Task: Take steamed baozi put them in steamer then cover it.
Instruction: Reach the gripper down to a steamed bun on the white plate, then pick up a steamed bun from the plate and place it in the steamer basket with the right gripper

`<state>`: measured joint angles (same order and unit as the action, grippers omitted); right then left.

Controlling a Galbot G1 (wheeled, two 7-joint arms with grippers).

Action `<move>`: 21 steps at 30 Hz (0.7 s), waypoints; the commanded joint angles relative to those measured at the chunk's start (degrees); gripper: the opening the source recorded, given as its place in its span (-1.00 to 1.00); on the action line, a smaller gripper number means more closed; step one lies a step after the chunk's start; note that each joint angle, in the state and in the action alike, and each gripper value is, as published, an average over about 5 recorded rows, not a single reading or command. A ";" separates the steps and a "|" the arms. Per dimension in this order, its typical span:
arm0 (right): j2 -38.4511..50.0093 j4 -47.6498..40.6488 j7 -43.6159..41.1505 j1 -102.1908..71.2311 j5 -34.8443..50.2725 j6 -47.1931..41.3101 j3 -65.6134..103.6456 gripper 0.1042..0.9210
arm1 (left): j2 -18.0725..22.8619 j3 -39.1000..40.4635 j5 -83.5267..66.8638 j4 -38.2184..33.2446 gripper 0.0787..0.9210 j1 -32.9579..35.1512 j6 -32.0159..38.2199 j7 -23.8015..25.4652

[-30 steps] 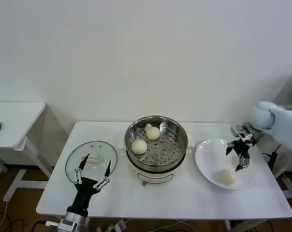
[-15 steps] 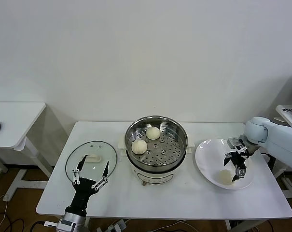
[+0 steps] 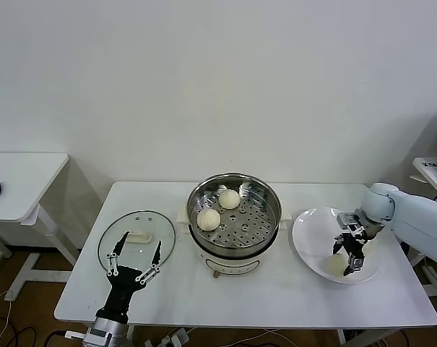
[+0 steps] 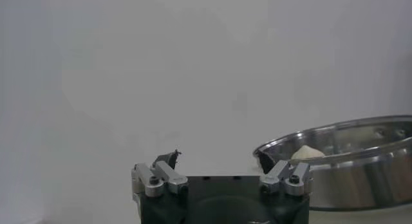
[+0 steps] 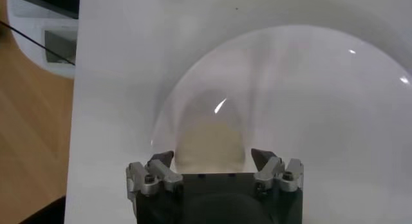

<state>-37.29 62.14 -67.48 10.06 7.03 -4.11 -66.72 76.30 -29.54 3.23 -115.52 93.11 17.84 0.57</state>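
Observation:
The steel steamer (image 3: 265,217) stands mid-table on its cream pot base. Two baozi lie in it, one at the left (image 3: 208,218) and one behind it (image 3: 229,199). A third baozi (image 3: 335,267) lies on the white plate (image 3: 312,235) at the right. My right gripper (image 3: 346,258) is open and low over that baozi. In the right wrist view the baozi (image 5: 209,138) sits between the fingertips of the right gripper (image 5: 212,158), apart from both. My left gripper (image 3: 135,254) is open and empty at the front of the glass lid (image 3: 149,220). A fourth baozi is on the plate too, partly hidden by the right gripper.
The glass lid with its cream handle (image 3: 140,236) lies flat at the table's left. A small side table (image 3: 19,181) stands further left. The left wrist view shows the steamer's rim (image 4: 347,151) to one side of the open left gripper (image 4: 219,164).
My right gripper has come down and inward over the plate until its open fingers flank a baozi there. The left gripper has barely moved.

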 commanded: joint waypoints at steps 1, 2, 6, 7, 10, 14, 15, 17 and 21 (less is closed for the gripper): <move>-0.25 -0.47 0.19 -0.93 -0.19 -0.08 0.81 0.46 | 0.02 -0.06 -0.06 0.09 0.77 -0.09 -0.05 -0.06; -0.21 -0.39 0.07 -0.79 -0.18 -0.09 0.80 0.44 | 0.01 -0.07 -0.07 0.09 0.77 -0.10 -0.05 -0.07; 0.24 0.31 -0.66 1.23 0.07 -0.06 0.52 0.38 | -0.07 -0.03 -0.11 -0.15 0.77 -0.06 -0.07 -0.09; 0.40 0.67 -1.02 2.45 0.18 0.02 0.30 0.37 | -0.10 -0.01 -0.11 -0.24 0.77 -0.07 -0.08 -0.09; 0.82 2.34 -2.82 7.30 0.77 0.52 -0.31 0.37 | -0.21 0.13 -0.13 -0.57 0.77 -0.13 -0.14 -0.09; 0.13 5.39 -6.34 16.70 0.89 4.02 -2.34 0.36 | -0.36 0.46 -0.16 -0.95 0.77 -0.21 -0.25 -0.09; -0.41 6.29 -7.13 19.95 1.06 5.29 -3.55 0.36 | -0.42 0.54 -0.17 -1.02 0.77 -0.20 -0.24 -0.10; -2.04 8.27 -8.04 27.17 2.60 7.45 -7.14 0.36 | -0.56 0.68 -0.19 -1.13 0.77 -0.15 -0.19 -0.11; -6.36 11.60 -8.55 36.17 4.50 12.38 -10.72 0.36 | -0.93 0.87 -0.26 -1.34 0.77 0.02 0.07 -0.11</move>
<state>-39.57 68.88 -73.15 29.10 9.21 1.99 -71.78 75.48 -28.73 3.02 -116.72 93.09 17.80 0.47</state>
